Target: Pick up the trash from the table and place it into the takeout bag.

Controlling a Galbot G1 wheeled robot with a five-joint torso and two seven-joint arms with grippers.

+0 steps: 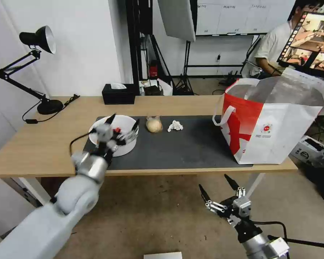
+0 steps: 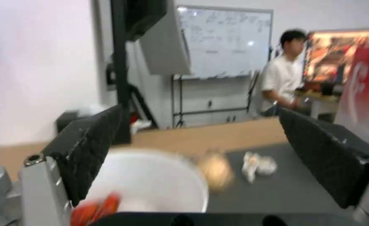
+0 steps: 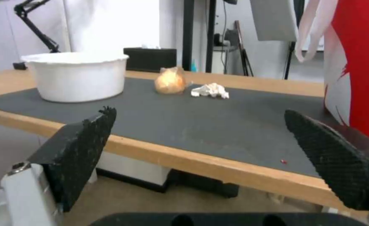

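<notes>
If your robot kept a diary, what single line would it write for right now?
left gripper: open, over white bowl | right gripper: open, idle below table edge | tissue, bagged lump: on mat | takeout bag: standing open

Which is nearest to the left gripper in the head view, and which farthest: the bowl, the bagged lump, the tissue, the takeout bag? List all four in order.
1. Bowl: right under the left gripper, at the mat's left end.
2. Bagged lump: just right of the bowl.
3. Tissue: a little further right, mid-mat.
4. Takeout bag: at the table's right end.

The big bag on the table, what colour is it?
The takeout bag is white with a red panel; head view shows it best.
</notes>
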